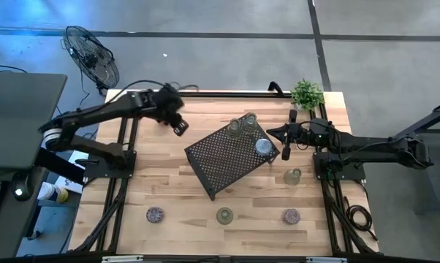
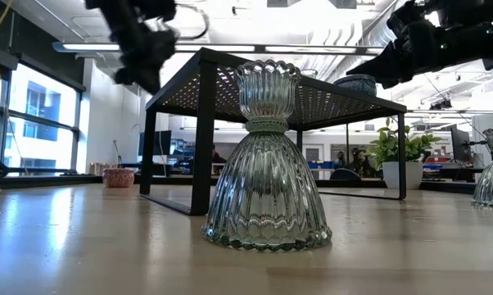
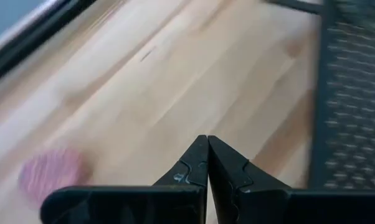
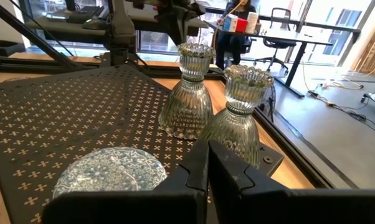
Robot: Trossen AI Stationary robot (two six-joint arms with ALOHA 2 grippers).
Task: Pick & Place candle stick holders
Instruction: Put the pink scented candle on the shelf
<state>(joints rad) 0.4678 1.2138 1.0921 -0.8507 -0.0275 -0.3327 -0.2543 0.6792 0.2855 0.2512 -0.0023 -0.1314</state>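
Note:
A black mesh tray (image 1: 231, 157) stands on its legs mid-table. On its top stand two clear ribbed holders (image 1: 235, 128) (image 1: 250, 119) at the far corner and a blue mottled holder (image 1: 263, 146), also seen in the right wrist view (image 4: 109, 171). On the table stand a pink-topped holder (image 1: 155, 214), a clear-greenish one (image 1: 224, 215) (image 2: 267, 160), another pink-topped one (image 1: 290, 215) and a clear one (image 1: 292, 176). My left gripper (image 1: 179, 128) (image 3: 207, 142) is shut and empty, in the air left of the tray. My right gripper (image 1: 276, 135) (image 4: 206, 146) is shut and empty, just right of the blue holder.
A small potted plant (image 1: 307, 93) stands at the far right corner of the table. The arms' black frames (image 1: 121, 168) (image 1: 337, 175) run along the left and right sides. Bare wood shows between the tray and the near row of holders.

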